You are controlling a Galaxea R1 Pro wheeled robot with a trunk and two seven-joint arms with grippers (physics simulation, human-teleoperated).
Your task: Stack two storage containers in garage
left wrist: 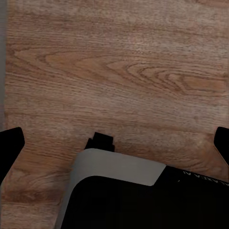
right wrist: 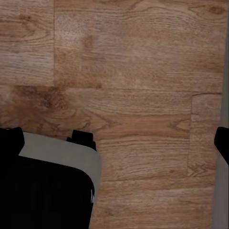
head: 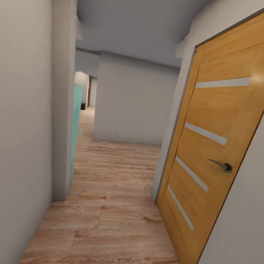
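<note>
Head view looks along a narrow corridor with a wood-plank floor (head: 114, 215), a closed wooden door (head: 212, 162) with a metal handle (head: 223, 165) at the right, a grey wall (head: 12, 129) at the left and a turquoise panel (head: 73, 131) just past the wall's corner. The corridor turns around a white block (head: 132, 102) ahead, so I judge the robot is travelling between rooms. I cannot say where the two storage containers are, and whether it goes toward the living room or the garage I cannot tell. Both wrist views look straight down at the planks and at the robot's own dark base (left wrist: 143, 200), which suggests the arms hang low beside the body for driving. The left gripper (left wrist: 114, 140) and the right gripper (right wrist: 114, 138) show their dark fingertips at opposite edges, wide apart, with nothing between them.
</note>
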